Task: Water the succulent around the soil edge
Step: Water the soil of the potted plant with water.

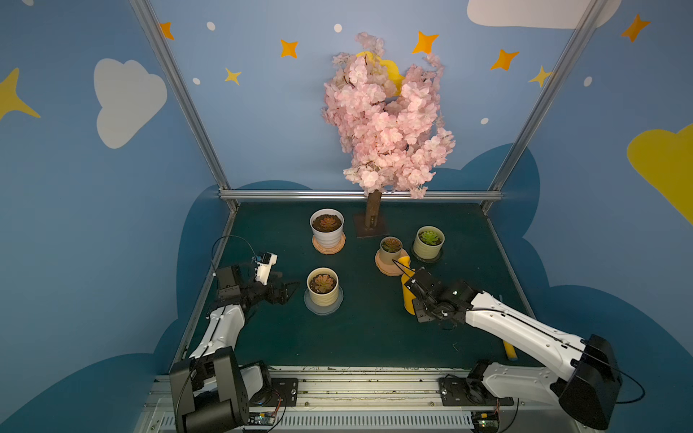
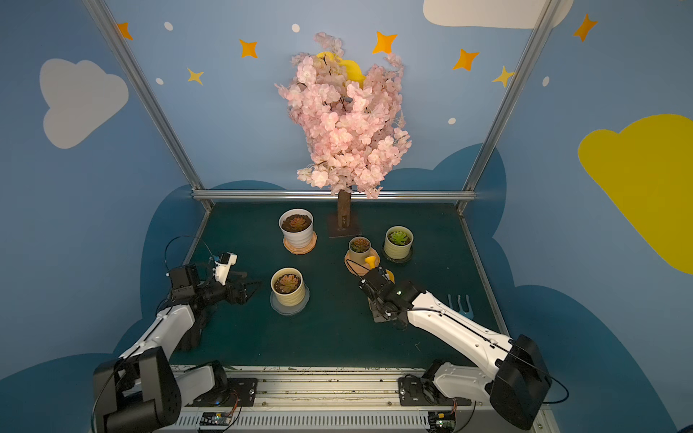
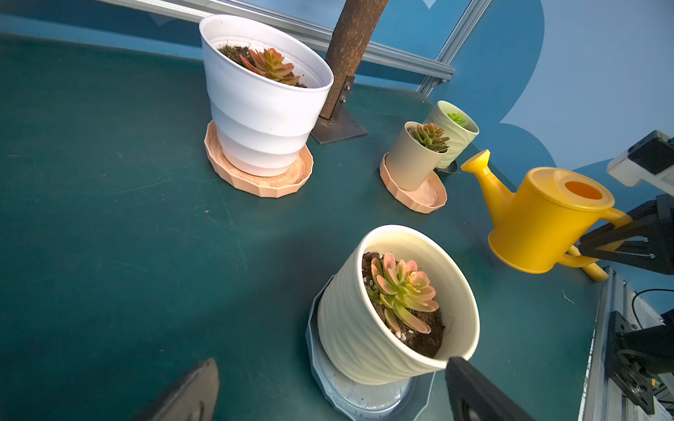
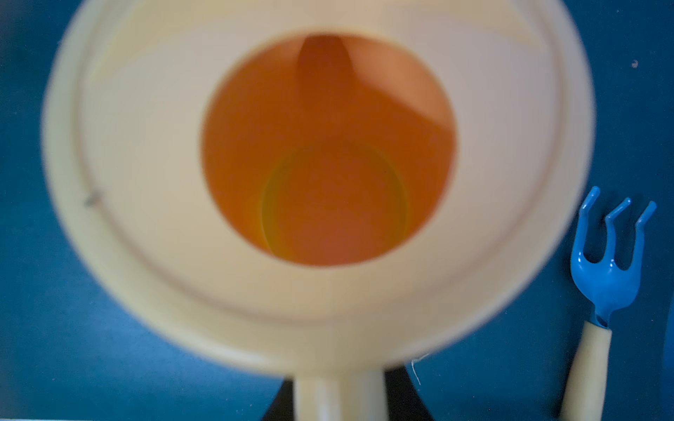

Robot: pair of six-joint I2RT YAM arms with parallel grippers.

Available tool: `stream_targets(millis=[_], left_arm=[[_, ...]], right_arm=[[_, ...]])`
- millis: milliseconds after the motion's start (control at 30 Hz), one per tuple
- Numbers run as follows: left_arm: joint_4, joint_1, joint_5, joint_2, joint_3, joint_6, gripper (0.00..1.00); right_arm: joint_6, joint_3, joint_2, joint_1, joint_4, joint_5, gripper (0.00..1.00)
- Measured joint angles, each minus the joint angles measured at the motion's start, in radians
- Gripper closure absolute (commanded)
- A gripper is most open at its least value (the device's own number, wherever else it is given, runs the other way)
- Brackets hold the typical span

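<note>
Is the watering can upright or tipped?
Upright: the watering can has its opening facing up, spout raised; right end effector grips its handle.

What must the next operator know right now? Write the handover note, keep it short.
Left gripper: open, empty, beside the cream pot.
Right gripper: shut on the handle of the watering can. The can is upright, its spout toward the small beige pot.
Done: can gripped.
Left: tilt and pour around the soil edge, keeping off the succulent. No pouring visible yet.
</note>
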Motion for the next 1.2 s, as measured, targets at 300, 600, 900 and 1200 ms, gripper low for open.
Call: stream_targets(millis=[300, 600, 900, 1200], left_arm=[[0.0, 0.0, 0.0, 0.0, 0.0, 0.0, 0.0], [0.0, 0.0, -0.003, 0.0, 0.0, 0.0, 0.0], [0.0, 0.0, -0.003, 0.0, 0.0, 0.0, 0.0], [0.0, 0.0, -0.003, 0.0, 0.0, 0.0, 0.0]], right_arm=[[-0.032, 0.05, 0.029, -0.022, -0.056, -0.021, 1.0], [-0.069, 0.111, 0.082, -0.05, -0.097, -0.043, 1.0], [-0.109, 0.178, 0.14, -0.071, -0.149, -0.074, 1.0], [-0.151, 0.24, 0.199, -0.089, -0.212, -0.102, 1.0]])
